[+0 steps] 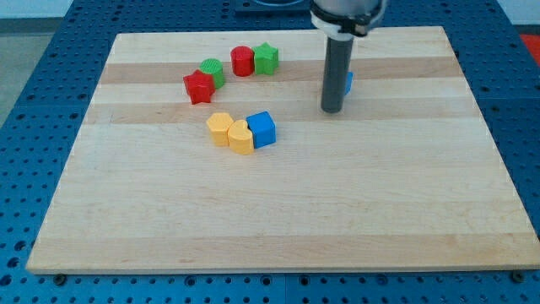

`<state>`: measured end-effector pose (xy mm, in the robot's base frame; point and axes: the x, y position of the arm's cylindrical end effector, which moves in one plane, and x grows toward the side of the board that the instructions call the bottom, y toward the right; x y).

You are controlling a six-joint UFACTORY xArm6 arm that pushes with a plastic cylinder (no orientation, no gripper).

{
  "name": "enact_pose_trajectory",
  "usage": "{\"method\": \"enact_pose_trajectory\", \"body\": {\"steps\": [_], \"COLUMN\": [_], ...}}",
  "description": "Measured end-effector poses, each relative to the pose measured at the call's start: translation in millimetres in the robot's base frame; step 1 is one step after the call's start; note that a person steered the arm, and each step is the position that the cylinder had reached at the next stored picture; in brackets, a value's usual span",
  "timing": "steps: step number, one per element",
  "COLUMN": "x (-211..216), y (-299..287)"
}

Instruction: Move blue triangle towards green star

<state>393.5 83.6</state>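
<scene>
Nearest the view's bottom, you had only bare wooden board (278,219). Taking the green star (267,58) as your landmark, the first blocks you met going up the view sat well below it and a little to the view's left: a blue cube (262,129) touching a yellow block (241,137), with a second yellow block (221,129) pressed against that one.

Farther up, to the view's right of the star and somewhat lower, my tip (332,110) rested on the board. It is a plain rod, so you had no jaws to be apart or together, and it clamped nothing. The blue triangle (348,81) showed only as a sliver at the rod's right edge, mostly hidden behind it, so you could not tell its long axis.

That was the relation that mattered to you: the triangle lay on the far, right side of the rod, and the star lay to the view's left, near the view's top. By my judgement the tip stood between them, on the wrong side, and would need to get round to the triangle's right before pushing left.

Beside the star you had a red cylinder (243,61) touching it on the left, then a green block (212,71) and a red star (198,87) lower left.
</scene>
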Motion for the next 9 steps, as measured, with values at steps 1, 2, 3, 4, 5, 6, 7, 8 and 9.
{"method": "enact_pose_trajectory", "body": {"steps": [1,2,3,4,5,6,7,8,9], "x": [8,-5,-29,-55,-78,-84,-79,-63,-48], "y": [37,70,71,59,25,-4,20,31,30]}}
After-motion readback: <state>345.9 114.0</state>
